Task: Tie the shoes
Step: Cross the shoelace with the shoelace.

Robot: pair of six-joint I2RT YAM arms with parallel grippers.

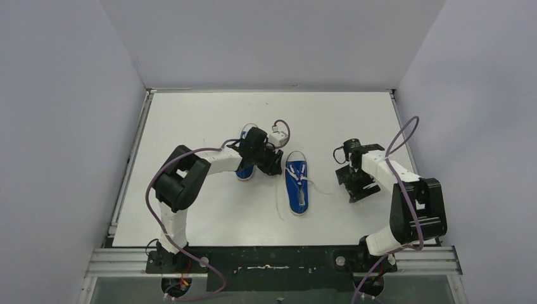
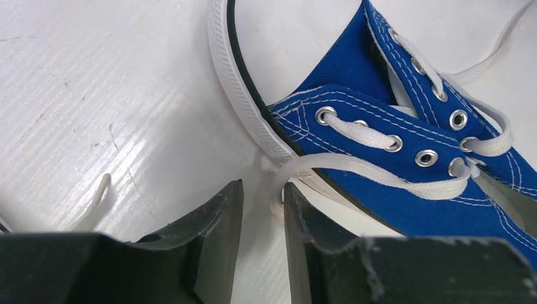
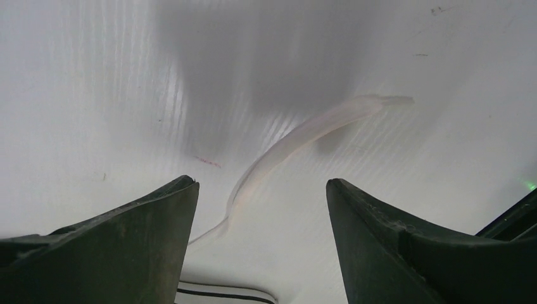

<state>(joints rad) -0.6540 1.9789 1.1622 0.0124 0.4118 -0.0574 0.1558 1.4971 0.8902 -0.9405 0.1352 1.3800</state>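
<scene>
Nearest the lens in the left wrist view, two dark fingers [image 2: 215, 221] of the left gripper [image 2: 263, 187], set close together with only a narrow slit between them and nothing clamped in it. At the mouth of the slit, a bend of white lace [image 2: 354, 166], touching the inner edge of one finger and running back across the silver eyelets of a blue sneaker [image 2: 354, 69]. Just beyond, the white rubber sole [image 2: 231, 76] flat on the scuffed white table [image 2: 95, 95]; a loose lace end [image 2: 95, 196] beside the other finger. In the right wrist view, right gripper [image 3: 261, 182] spread wide and holding nothing, poised above the table with a slack lace [image 3: 297, 136] snaking on the surface between its two fingers, tipped end pointing away. From the top external camera, both sneakers side by side near mid-table, toes away from the arm bases: left-hand sneaker [image 1: 247, 172] largely hidden under the left arm's wrist, right-hand sneaker [image 1: 296, 183] in full view, laces untied and trailing to either side. Left gripper down between the two shoes; right gripper apart from the pair on the right, by the end of a trailing lace.
</scene>
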